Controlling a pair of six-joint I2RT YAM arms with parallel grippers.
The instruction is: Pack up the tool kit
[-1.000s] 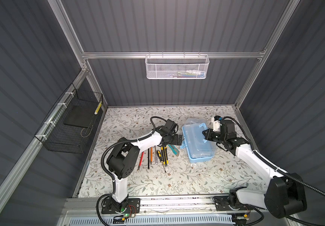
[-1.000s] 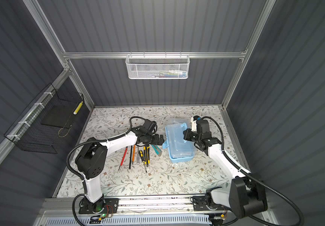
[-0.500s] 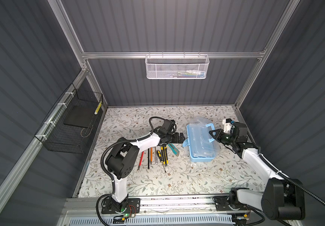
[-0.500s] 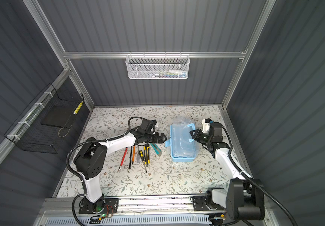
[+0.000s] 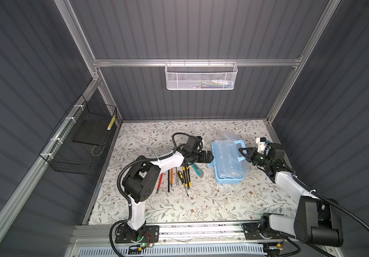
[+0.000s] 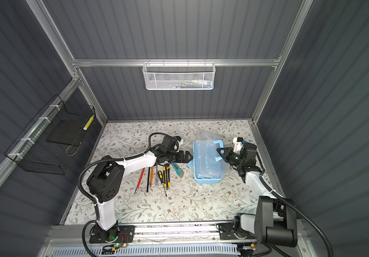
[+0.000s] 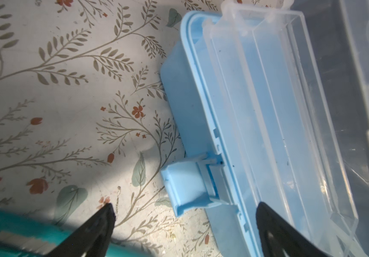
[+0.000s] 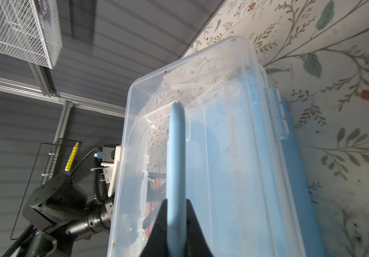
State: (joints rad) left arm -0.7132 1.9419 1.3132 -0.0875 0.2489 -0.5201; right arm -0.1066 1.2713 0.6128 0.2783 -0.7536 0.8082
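Your right gripper (image 8: pixel 176 213) is pinching the pale-blue handle (image 8: pixel 176 151) of the tool kit (image 5: pixel 230 162), lifting its clear lid (image 8: pixel 157 124) partway while the blue box is sitting on the floral mat (image 5: pixel 179 204), right of the loose hand tools (image 5: pixel 179 175). Your left gripper (image 7: pixel 183 224) is hovering with its jaws spread wide apart, gripping nothing, right beside the kit's front latch (image 7: pixel 185 184).

A floral-patterned mat (image 5: pixel 179 207) covers the floor, a row of hand tools (image 5: pixel 177 175) lying on it; above it a white mesh basket (image 5: pixel 200 76) hangs, and beside it a black wire basket (image 5: pixel 79 142).
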